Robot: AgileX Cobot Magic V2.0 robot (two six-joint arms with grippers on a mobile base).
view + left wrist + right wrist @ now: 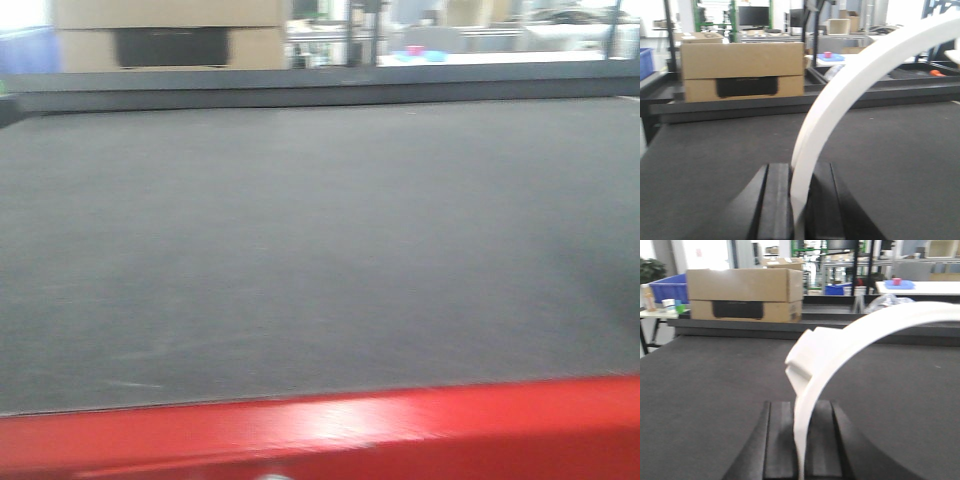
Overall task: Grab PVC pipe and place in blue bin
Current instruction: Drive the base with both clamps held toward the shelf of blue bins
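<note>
Left gripper (800, 172): fingers set narrow, and a white curved strip (850, 82) rises from the gap and arcs up to the right. It sits tight against the fingers, but I can't tell if I'm actually clamping it. Right gripper (801, 412) is much the same: narrow gap with a lugged white arc (870, 324) coming out of it and bending right, grip likewise unclear. I can't tell if either piece is the PVC pipe. Both grippers are well above the dark table (320, 250), facing a cardboard box (745, 295) at the far edge. A blue bin (665, 289) sits off the table, back left, well away from both grippers. The front view shows the tabletop and its red edge (320, 430), with the cardboard box and the room behind.
</note>
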